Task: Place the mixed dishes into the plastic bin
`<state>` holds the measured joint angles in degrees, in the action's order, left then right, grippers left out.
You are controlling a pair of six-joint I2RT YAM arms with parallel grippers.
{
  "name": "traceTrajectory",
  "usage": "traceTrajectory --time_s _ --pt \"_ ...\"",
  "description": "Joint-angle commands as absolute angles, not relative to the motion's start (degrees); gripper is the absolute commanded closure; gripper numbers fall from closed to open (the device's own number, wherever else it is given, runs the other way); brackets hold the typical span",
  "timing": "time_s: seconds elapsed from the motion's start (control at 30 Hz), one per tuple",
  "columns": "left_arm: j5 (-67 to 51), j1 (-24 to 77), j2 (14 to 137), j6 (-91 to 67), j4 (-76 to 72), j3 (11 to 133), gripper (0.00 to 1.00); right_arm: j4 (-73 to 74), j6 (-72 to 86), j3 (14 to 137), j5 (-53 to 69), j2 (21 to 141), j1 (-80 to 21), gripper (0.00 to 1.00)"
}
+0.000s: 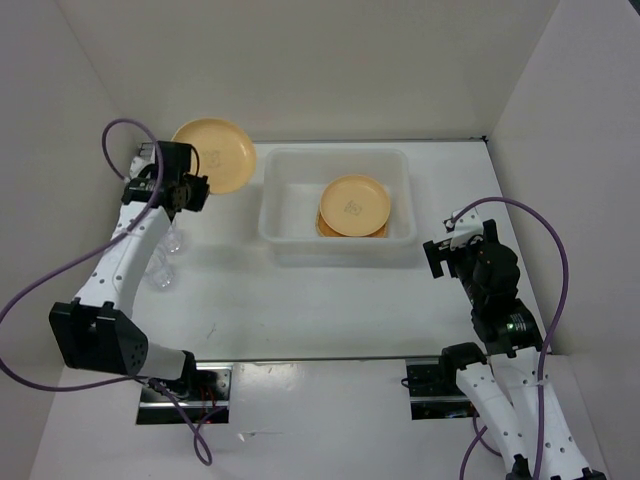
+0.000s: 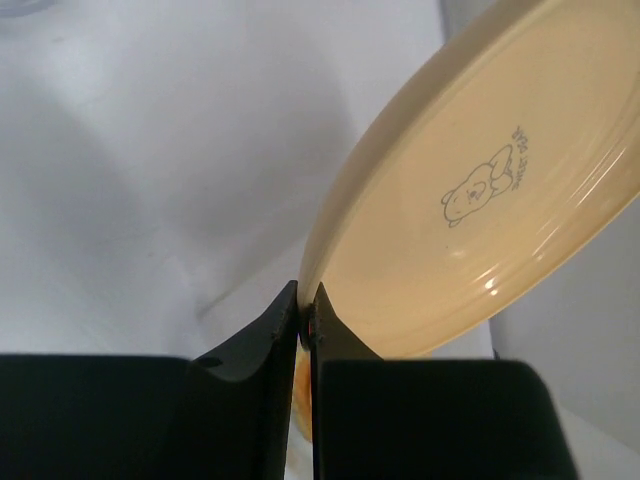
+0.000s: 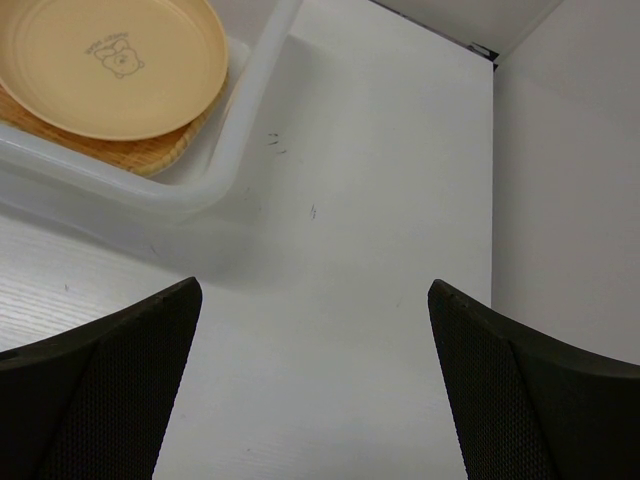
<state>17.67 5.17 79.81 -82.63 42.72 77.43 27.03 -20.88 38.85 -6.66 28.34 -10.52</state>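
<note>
My left gripper (image 1: 198, 188) is shut on the rim of a tan-yellow plate (image 1: 215, 155) and holds it tilted in the air at the back left, left of the plastic bin (image 1: 270, 205). In the left wrist view the plate (image 2: 480, 190) shows a bear print, its edge pinched between my fingers (image 2: 308, 312). A second tan-yellow plate (image 1: 355, 205) lies in the bin on the wicker-brown tray (image 1: 326, 228); both show in the right wrist view, plate (image 3: 110, 60) on tray (image 3: 150, 155). Two clear cups (image 1: 172, 240) stand under my left arm. My right gripper (image 3: 315, 300) is open and empty, right of the bin.
White walls close in the back, the left and the right (image 1: 560, 120). The bin's near right corner (image 3: 215, 160) lies just left of my right gripper. Two metal base plates (image 1: 185, 390) sit at the near edge.
</note>
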Motion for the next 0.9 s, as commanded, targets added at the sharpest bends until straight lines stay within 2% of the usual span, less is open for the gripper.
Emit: traceTrajectory --time_s 0.0,0.23,0.37,0.43,0.6,0.87 --pt "13.7 6.8 81.8 -71.7 33.9 82.7 1.00 24.0 -20.8 38.3 -6.7 28.6 -10.9 0.02" --pt "-1.7 11.0 94.4 -57.7 32.1 95.8 1.00 24.0 -20.8 38.3 -6.7 28.6 -10.9 0.02" --pt "-6.9 14.7 99.7 -53.5 29.3 99.9 1.00 24.0 -20.8 38.3 -6.7 28.6 -10.9 0.02" --pt "-9.3 17.1 104.7 -51.6 30.6 106.1 1.00 24.0 -20.8 38.3 -6.7 28.6 -10.9 0.02" --pt "-9.9 22.1 118.6 -44.6 43.0 124.8 1.00 24.0 -20.8 38.3 -6.7 28.6 -10.9 0.02" --pt "-9.8 24.8 128.0 -44.0 47.3 131.5 1.00 24.0 -20.8 37.8 -6.7 28.0 -10.9 0.02"
